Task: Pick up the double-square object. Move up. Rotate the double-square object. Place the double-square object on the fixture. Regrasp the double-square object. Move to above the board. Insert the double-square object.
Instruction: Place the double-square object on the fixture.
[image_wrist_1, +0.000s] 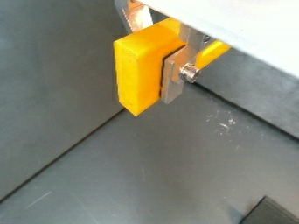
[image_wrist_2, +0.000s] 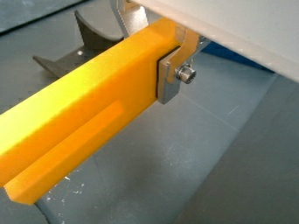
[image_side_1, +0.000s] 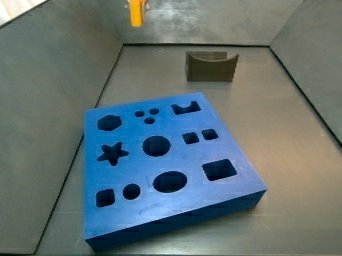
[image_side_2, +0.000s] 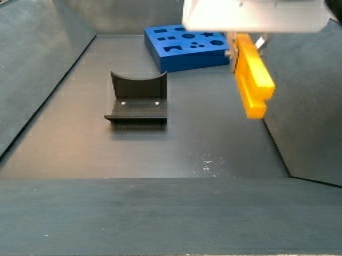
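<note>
The gripper (image_wrist_2: 177, 54) is clamped near one end of the yellow block (image_wrist_2: 82, 114), one silver finger (image_wrist_1: 174, 77) flat against its side. In a side view the block (image_side_2: 251, 73) is held level, high above the floor, right of the fixture (image_side_2: 136, 98) and well apart from the board (image_side_2: 190, 46).

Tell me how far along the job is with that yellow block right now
Done: the double-square object is picked up, clamped in the gripper and hanging clear of the floor, long axis roughly horizontal. In hand: carrying or rotating it in the air. Left: the fixture stands empty, and the board has no piece inserted.
</note>
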